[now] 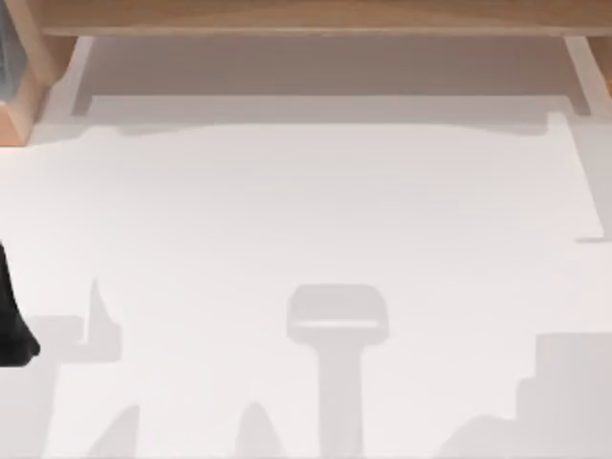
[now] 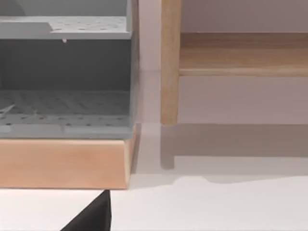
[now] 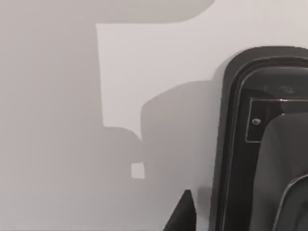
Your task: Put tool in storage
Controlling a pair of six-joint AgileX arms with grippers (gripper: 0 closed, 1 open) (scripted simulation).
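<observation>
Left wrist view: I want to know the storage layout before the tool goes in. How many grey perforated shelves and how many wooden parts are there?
Grey perforated shelves: 2, the upper shelf and the lower shelf
Wooden parts: 3, the base, the upright post and the crossbar
Total: 5

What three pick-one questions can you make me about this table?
1. Where does the grey storage rack stand?
A on a wooden base
B on a chair
C on a red box

2. What colour is the table?
A green
B blue
C white

3. How is the rack's front?
A shut by a door
B open
C covered with cloth

Answers: 1 A, wood lies right under it. 2 C, the bare top is white. 3 B, the left wrist view looks straight in at its shelves.
</observation>
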